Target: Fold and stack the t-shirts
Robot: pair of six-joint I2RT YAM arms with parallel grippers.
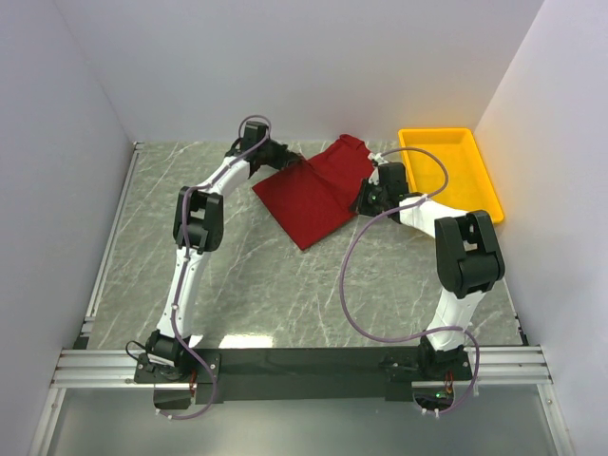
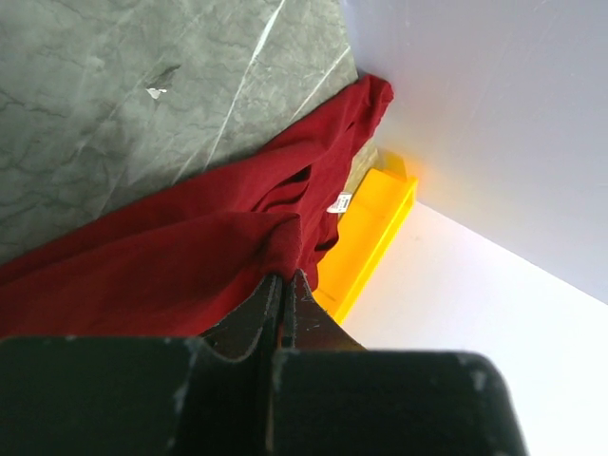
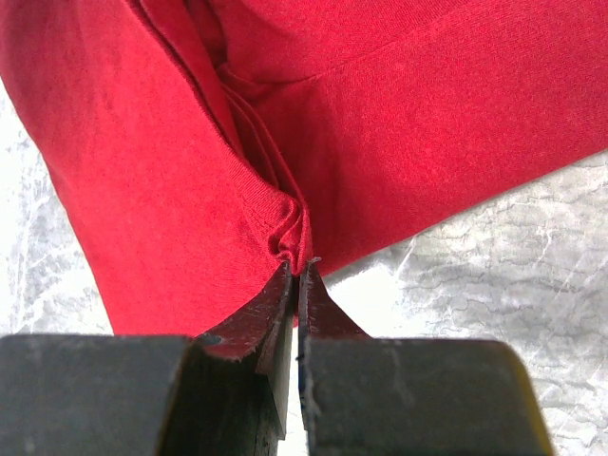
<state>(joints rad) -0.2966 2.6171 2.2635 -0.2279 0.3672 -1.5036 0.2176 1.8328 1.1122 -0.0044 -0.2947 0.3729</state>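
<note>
A dark red t-shirt [image 1: 313, 195] lies partly folded at the back middle of the marble table, stretched between both arms. My left gripper [image 1: 277, 155] is shut on the shirt's left edge; in the left wrist view its jaws [image 2: 287, 277] pinch a bunched fold of the red t-shirt [image 2: 171, 266], and a small white tag [image 2: 339, 202] shows at the collar. At the shirt's right side, my right gripper [image 1: 366, 198] is shut on the cloth; its closed tips [image 3: 299, 268] clamp a puckered fold of the t-shirt [image 3: 380, 123] above the table.
A yellow plastic tray [image 1: 451, 171] stands at the back right, close to the right arm and the shirt's far end; its wall [image 2: 366, 242] is seen just beyond the cloth. White walls enclose the table [image 1: 247, 285] at back and sides.
</note>
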